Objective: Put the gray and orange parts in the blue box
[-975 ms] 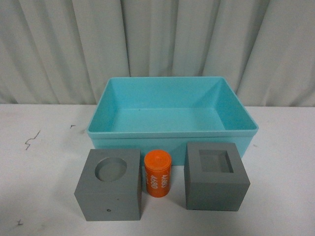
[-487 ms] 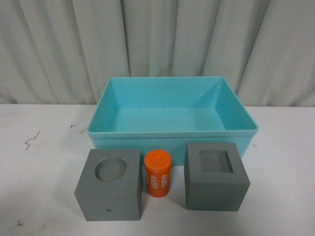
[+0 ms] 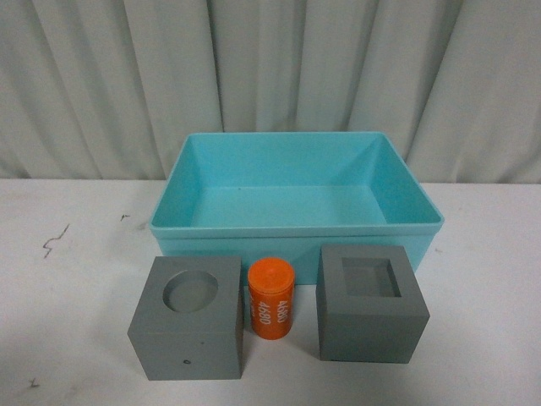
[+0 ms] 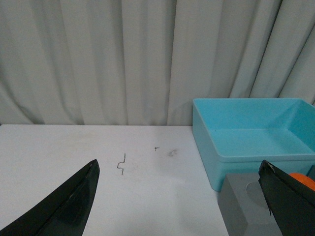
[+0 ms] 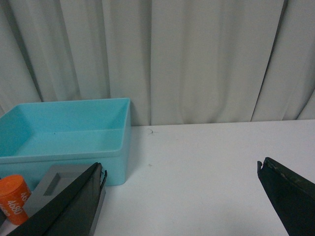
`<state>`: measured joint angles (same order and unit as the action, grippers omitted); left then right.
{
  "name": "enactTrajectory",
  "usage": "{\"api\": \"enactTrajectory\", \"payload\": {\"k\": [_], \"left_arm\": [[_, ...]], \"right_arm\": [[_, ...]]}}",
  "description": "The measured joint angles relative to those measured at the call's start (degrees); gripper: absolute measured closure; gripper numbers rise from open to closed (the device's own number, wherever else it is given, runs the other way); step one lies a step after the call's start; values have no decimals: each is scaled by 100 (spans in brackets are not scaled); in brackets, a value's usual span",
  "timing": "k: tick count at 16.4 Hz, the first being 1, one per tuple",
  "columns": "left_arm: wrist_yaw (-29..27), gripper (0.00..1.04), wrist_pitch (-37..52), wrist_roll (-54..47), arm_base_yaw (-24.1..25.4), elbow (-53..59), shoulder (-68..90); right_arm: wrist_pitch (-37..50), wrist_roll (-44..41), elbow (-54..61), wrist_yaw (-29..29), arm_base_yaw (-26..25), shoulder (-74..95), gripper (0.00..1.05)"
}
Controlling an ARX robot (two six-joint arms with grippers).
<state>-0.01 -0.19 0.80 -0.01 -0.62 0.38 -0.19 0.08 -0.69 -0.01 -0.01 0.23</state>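
Nothing has moved: round-recess cube (image 3: 188, 330), cylinder (image 3: 270, 313) and square-recess cube (image 3: 372, 317) stand outside the box (image 3: 296, 227), between the hands. Left hand (image 4: 178, 164) and right hand (image 5: 180, 166) gape empty; task unstarted.

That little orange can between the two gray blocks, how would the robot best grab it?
Probably from above, pinching the orange can near its top, front to back. It stands upright, and the left gray block and right gray block crowd its sides, leaving little room.
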Motion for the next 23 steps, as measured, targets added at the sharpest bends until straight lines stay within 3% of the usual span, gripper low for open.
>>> {"api": "enactTrajectory", "payload": {"k": [5,6,10,13,19,23], "left_arm": [[0,7,0,0,0,0,0],[-4,7,0,0,0,0,0],[2,7,0,0,0,0,0],[0,7,0,0,0,0,0],[0,7,0,0,0,0,0],[0,7,0,0,0,0,0]], "right_arm": [[-31,4,-2,-17,-4,4,6],[-289,236,-87,-297,-79,162,6],[1626,984,-1207,-70,614,2763,6],[2135,1443,-2284,26,999,4889,6],[684,2245,-4288,-66,1497,7976,6],[275,2455,-4465,-323,1526,8961,6]]}}
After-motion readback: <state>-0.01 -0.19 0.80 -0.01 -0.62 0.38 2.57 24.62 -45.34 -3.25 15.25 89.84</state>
